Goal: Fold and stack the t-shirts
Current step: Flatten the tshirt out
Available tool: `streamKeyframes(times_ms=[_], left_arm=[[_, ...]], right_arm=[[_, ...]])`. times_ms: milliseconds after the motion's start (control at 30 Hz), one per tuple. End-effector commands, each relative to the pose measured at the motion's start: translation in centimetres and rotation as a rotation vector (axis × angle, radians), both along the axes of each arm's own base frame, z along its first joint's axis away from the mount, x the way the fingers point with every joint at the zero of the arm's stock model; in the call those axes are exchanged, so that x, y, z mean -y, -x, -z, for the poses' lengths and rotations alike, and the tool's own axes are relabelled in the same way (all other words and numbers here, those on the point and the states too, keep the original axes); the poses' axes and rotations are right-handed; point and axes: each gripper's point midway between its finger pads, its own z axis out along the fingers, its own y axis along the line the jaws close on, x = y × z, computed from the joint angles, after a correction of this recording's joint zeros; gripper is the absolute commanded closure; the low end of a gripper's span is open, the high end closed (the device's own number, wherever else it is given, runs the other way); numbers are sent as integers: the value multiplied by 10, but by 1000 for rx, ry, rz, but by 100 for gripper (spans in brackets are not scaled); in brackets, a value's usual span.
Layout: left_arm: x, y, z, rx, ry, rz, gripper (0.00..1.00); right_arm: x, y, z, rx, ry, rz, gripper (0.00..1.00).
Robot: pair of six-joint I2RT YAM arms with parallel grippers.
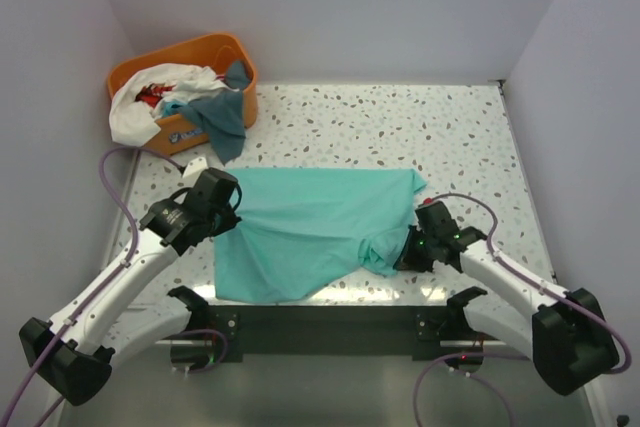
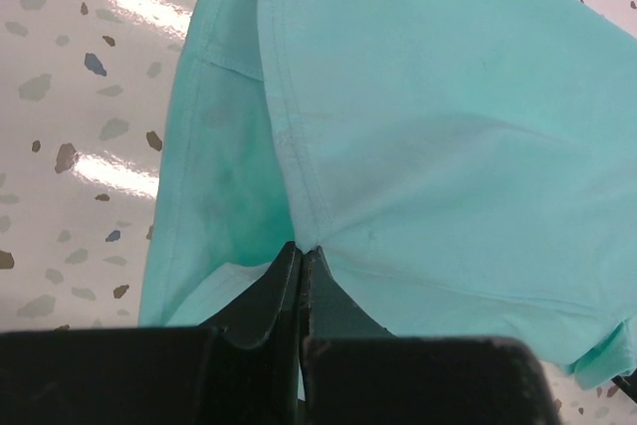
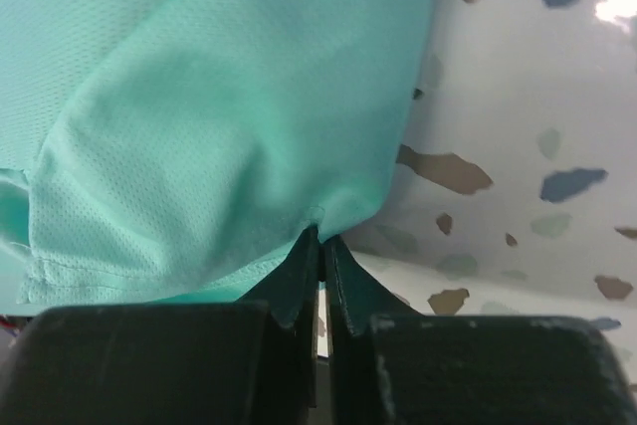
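Left gripper (image 2: 302, 251): in top view, tips lost under own wrist housing at 9 o'clock edge of mint t-shirt (image 1: 310, 232). Right gripper (image 3: 320, 238): tips buried in bunched 4 o'clock corner. Red cloth (image 1: 150, 95) in basket (image 1: 200, 45) mostly under white cloth (image 1: 130, 119); garment type unreadable. Wrist views crop shirt.

Basket (image 1: 196, 45): orange plastic, far left corner of table | Table (image 1: 400, 127): white, grey-brown speckles, glossy | Walls (image 1: 300, 7): plain pale, enclosing three sides
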Motion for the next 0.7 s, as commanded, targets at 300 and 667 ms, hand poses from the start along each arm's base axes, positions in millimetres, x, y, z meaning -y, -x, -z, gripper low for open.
streamKeyframes(times_ms=[300,667], left_arm=[[13,-41,-160,445,146,32,100],[-5,2,-407,1010,289,163,100]], right_arm=[[53,-81,-210,592,241,107,100],[59,-73,-511,1301,6,176,100]])
